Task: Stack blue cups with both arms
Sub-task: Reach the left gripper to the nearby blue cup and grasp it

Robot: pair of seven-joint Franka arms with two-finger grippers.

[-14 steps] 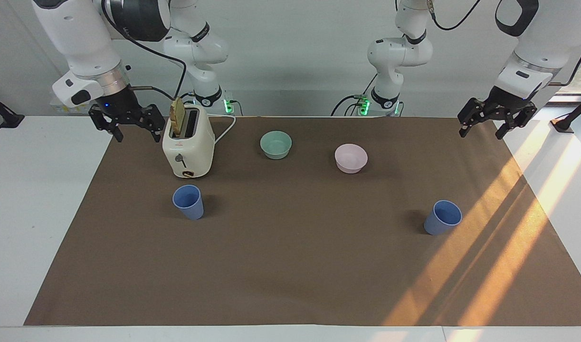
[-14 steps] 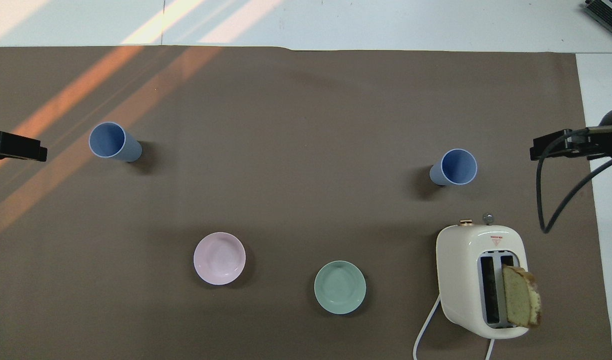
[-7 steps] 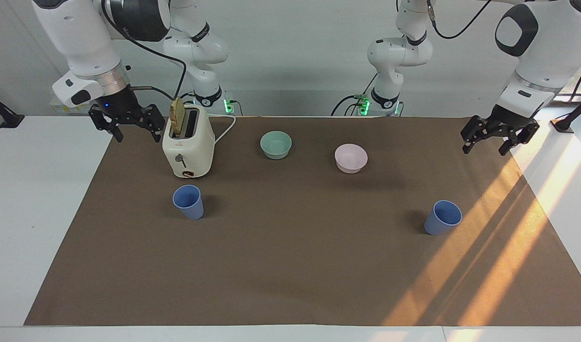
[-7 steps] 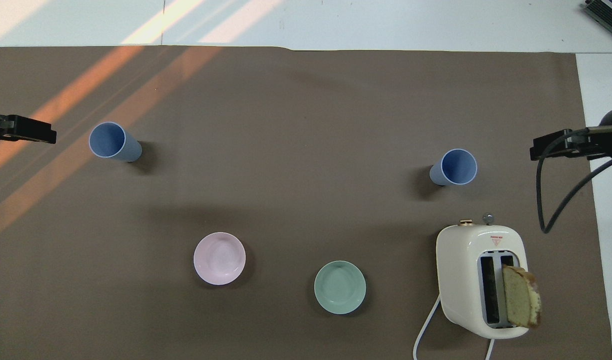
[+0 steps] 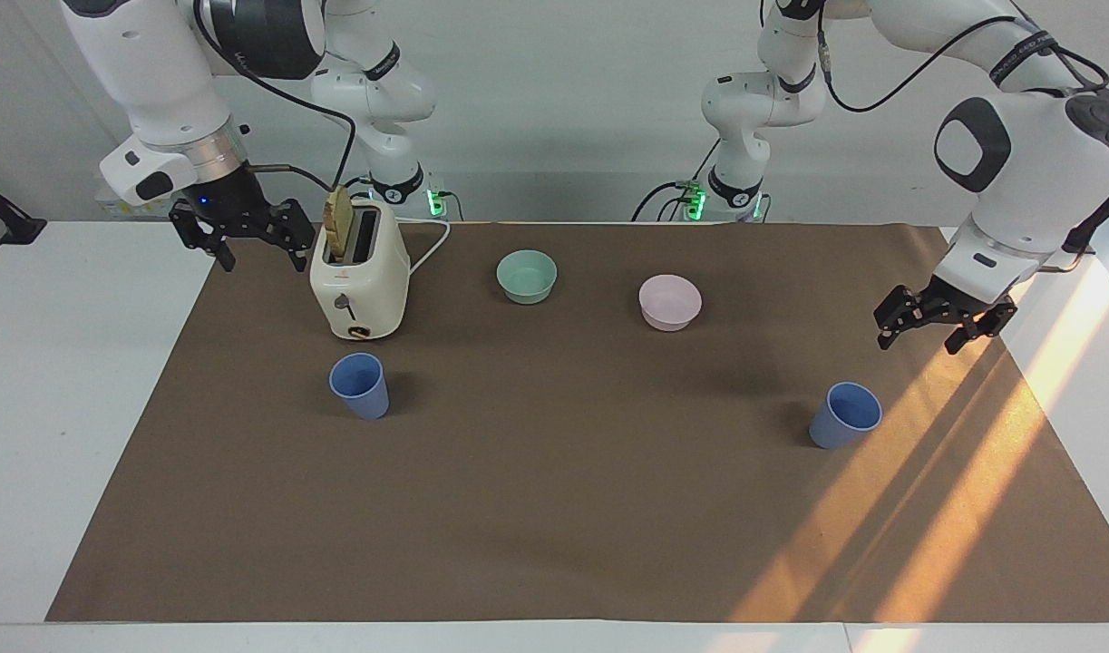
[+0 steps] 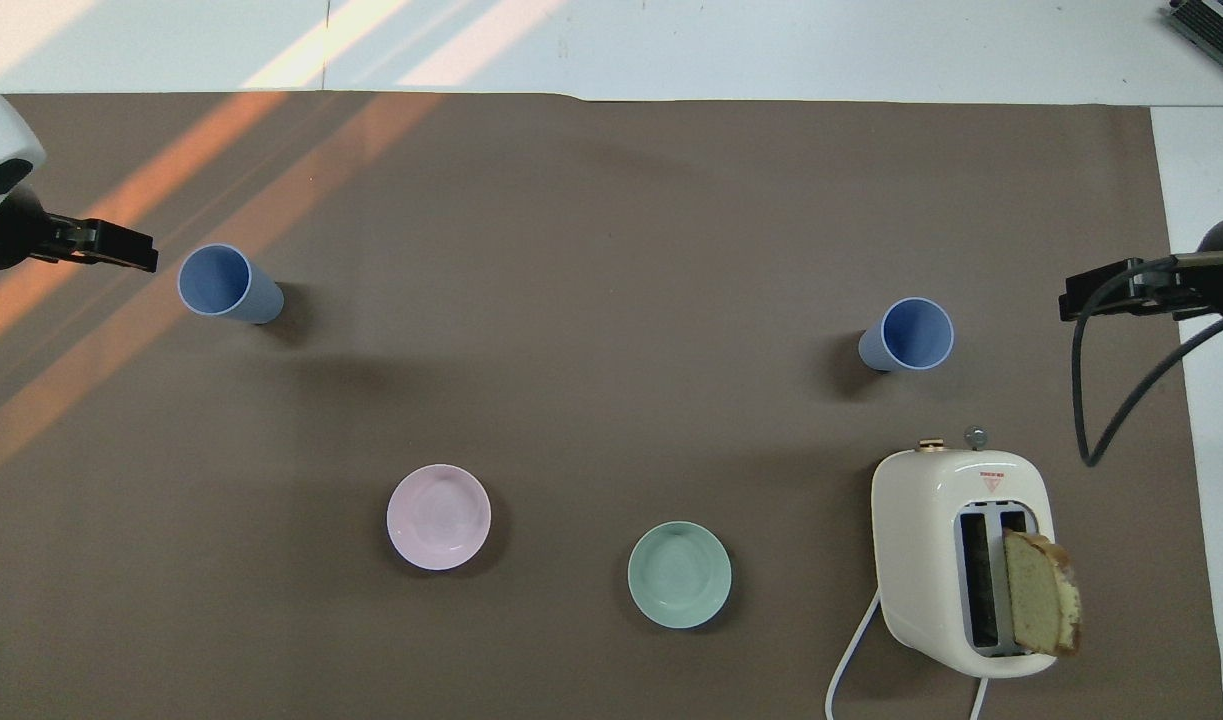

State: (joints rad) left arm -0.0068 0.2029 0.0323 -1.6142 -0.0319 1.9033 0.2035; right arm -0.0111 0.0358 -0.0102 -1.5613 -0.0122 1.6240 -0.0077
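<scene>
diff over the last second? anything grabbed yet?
Only the left claw moved: it came down and away from the robots, toward the blue cup at the left arm's end, open, nothing grabbed. The right claw waits, open, beside the toaster. The other blue cup and both bowls kept their places.
</scene>
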